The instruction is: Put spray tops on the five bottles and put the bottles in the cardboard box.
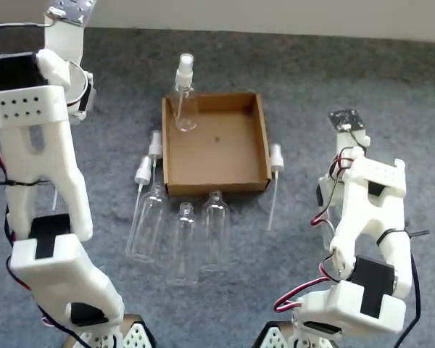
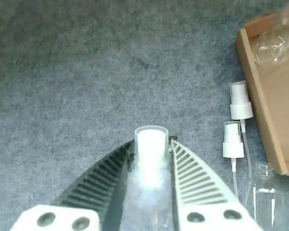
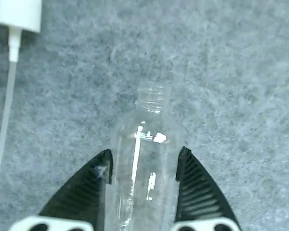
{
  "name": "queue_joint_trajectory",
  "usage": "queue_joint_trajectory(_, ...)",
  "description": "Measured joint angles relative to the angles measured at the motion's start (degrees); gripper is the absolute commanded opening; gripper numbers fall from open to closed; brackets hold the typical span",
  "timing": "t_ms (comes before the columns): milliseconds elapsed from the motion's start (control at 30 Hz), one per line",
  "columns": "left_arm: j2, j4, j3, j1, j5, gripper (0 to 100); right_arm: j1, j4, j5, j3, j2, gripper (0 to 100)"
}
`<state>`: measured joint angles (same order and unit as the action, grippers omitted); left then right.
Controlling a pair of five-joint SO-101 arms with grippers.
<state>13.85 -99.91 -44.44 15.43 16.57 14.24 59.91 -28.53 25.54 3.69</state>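
Grey carpet worktop (image 1: 362, 72): left gripper (image 2: 151, 143) pinches light spray top (image 2: 151, 168) by its cap; right gripper (image 3: 144, 153), 3 o'clock of cardboard box (image 1: 264, 145), is closing over bottle (image 3: 147, 120) mid-body, which looks slick and thin-walled.

Bright, even light w/ glare on bottle (image 3: 137, 139)

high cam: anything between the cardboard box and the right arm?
One loose spray top lies on the carpet just beside the wall of the cardboard box; the rest toward the right arm is bare. The high view shows it.
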Motion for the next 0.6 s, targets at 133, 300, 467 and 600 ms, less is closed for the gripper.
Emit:
queue_joint_trajectory(133,-8.09,-0.09,4.04,-0.35,-3.08,4,-1.58,3.08,5.80,-4.22,7.91,1.1)
queue_joint_trajectory(300,-20.22,-0.09,11.25,-6.24,-7.38,4,-12.22,3.87,12.92,-5.45,22.15,0.9)
queue_joint_trajectory(467,-34.64,-0.09,16.62,-14.42,-11.34,4,-25.85,3.87,18.81,-5.45,34.46,0.9)
queue_joint_trajectory(600,-44.57,2.20,19.43,-20.48,-14.07,4,-37.19,-0.53,20.48,-1.32,40.35,0.6)
